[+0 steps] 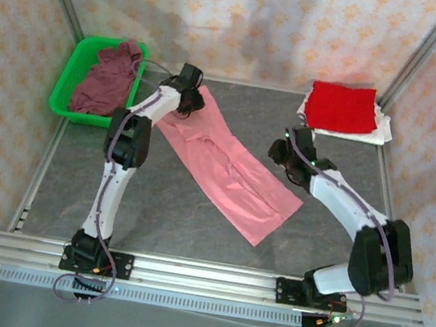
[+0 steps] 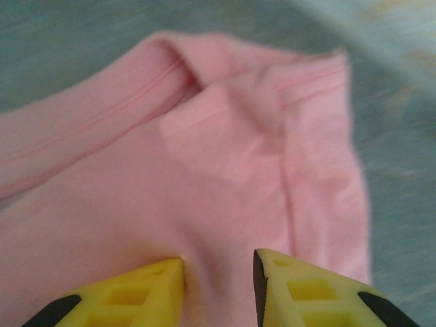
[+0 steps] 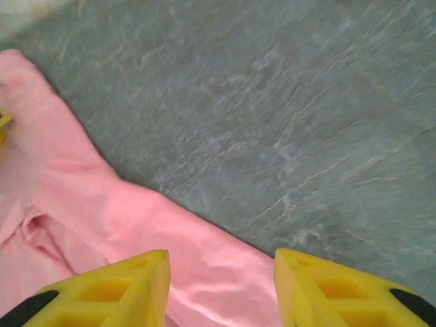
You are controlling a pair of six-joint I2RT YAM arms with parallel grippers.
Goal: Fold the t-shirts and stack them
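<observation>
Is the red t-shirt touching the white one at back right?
Touching. The top view shows the red t-shirt lying on the white t-shirt, whose edges stick out beneath it.

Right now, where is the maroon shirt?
In the top view, the maroon shirt lies heaped in the green basket at the far left, just left of the pink shirt.

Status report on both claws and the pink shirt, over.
Left claw open over pink shirt, far end. Right claw open over its right edge. Shirt folded lengthwise, diagonal mid-table, not stacked. Nothing in the way; red shirt sits far right.
</observation>
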